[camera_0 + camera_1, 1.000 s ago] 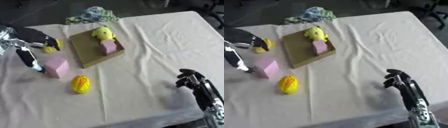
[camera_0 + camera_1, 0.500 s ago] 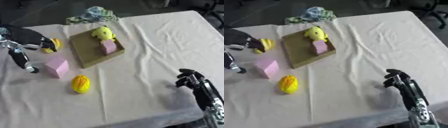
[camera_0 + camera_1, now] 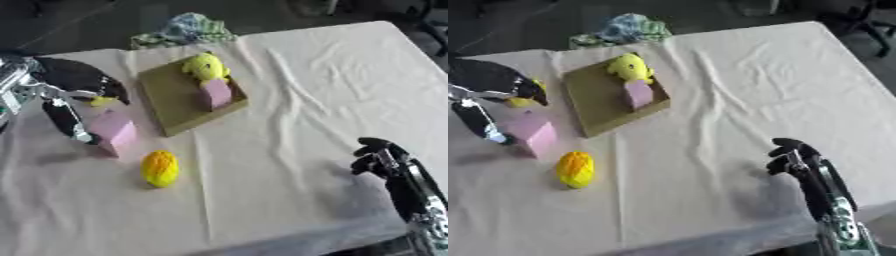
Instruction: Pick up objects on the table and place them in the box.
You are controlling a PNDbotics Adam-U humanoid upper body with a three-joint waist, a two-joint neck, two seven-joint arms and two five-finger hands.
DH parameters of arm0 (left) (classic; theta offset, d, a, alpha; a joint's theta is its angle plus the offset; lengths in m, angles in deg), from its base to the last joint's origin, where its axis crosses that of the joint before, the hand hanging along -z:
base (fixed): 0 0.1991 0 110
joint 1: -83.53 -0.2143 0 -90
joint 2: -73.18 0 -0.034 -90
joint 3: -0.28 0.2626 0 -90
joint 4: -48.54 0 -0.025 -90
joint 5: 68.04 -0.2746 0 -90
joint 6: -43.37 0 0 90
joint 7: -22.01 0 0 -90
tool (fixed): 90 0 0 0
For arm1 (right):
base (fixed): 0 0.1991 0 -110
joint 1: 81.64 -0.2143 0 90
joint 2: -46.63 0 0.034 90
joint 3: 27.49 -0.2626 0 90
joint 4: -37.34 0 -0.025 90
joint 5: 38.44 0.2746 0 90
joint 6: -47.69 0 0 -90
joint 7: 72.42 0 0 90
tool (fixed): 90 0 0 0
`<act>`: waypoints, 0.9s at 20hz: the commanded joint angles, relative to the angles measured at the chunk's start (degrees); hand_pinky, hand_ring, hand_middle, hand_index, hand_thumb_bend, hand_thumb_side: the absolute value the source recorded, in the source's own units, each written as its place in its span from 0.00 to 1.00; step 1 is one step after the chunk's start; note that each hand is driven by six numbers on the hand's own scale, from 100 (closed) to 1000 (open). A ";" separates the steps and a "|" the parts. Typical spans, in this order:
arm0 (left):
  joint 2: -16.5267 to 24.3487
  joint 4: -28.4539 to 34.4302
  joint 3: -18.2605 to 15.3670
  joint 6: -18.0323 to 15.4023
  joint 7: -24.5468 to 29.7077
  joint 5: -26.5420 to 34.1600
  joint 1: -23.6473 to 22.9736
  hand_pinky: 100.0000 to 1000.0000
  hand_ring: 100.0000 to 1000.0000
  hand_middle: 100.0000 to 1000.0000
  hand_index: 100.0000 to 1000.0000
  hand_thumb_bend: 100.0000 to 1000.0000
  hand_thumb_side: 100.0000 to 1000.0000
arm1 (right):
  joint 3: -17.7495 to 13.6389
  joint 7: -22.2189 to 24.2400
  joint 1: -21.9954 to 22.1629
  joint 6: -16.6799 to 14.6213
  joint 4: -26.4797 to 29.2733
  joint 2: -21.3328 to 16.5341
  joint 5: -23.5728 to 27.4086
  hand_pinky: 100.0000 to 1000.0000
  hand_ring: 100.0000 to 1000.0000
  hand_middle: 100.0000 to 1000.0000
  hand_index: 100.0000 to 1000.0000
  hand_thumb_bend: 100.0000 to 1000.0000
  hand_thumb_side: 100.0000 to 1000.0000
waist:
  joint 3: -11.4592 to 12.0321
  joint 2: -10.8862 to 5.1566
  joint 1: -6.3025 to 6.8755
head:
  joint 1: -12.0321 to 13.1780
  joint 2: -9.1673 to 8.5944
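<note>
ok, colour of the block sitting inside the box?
Pink. The block lies in the box beside a yellow toy; the left eye view shows it best.

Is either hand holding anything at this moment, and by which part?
Nothing is held. The left hand hangs open beside the pink block, one finger at its side; the right hand rests idle, fingers curled.

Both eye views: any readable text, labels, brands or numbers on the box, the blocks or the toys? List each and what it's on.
None readable.
Brown box: plain, no print visible.
Pink block by the left hand, and the pink block in the box: no marks.
Yellow toy in the box and yellow-orange toy on the tablecloth: no lettering.
Patterned cloth at the far edge: too blurred to tell.
</note>
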 commanded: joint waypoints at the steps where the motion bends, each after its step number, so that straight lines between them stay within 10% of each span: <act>1: 0.68 -0.55 -0.70 -9.17 9.33 -0.40 1.34 0.85 0.83 0.84 0.92 0.44 0.38 | -0.22 0.20 -0.40 -0.03 0.82 -0.81 -0.04 0.46 0.48 0.51 0.72 0.00 0.70 | 0.00 -0.15 0.17 | -0.03 -0.20; 18: -0.46 2.54 -3.77 -8.12 8.25 5.42 2.63 0.76 0.64 0.53 0.65 0.14 0.21 | -0.36 0.13 -0.14 -0.05 0.67 -0.86 -0.09 0.46 0.48 0.51 0.72 0.00 0.71 | 0.16 -0.25 -0.05 | -0.14 -0.20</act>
